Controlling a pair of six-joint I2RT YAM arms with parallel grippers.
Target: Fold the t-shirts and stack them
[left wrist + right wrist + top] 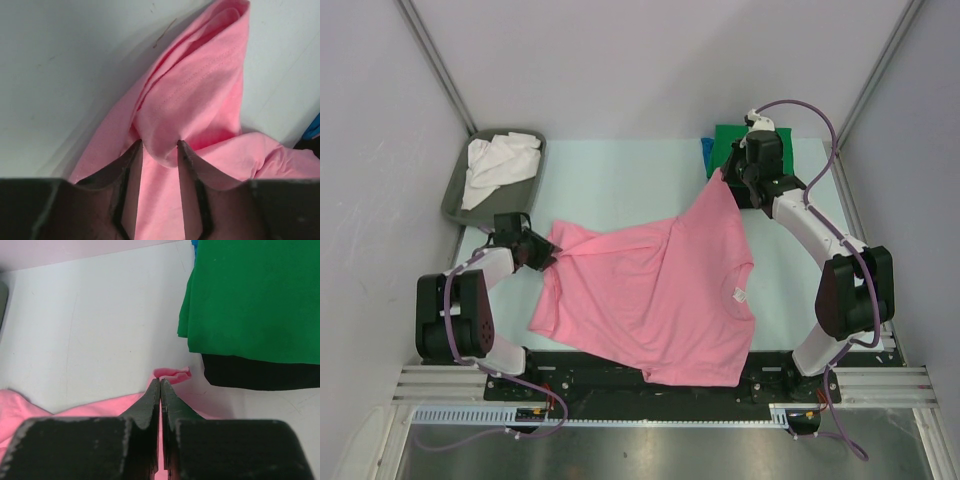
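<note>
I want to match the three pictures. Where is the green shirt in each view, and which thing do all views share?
Top external: the green shirt is above and right of centre, folded.
Left wrist: not in it.
Right wrist: it fills the upper right, lying on a black shirt.
Shared landmark: the pink shirt, also in the left wrist view and the right wrist view.

Pale table (620,180): pink t-shirt (660,290), folded stack (725,140), grey tray (455,195).

Top cam looks down from high behind me; wrist cams sit close to table (620,180), all sharing pink shirt (670,290).
</note>
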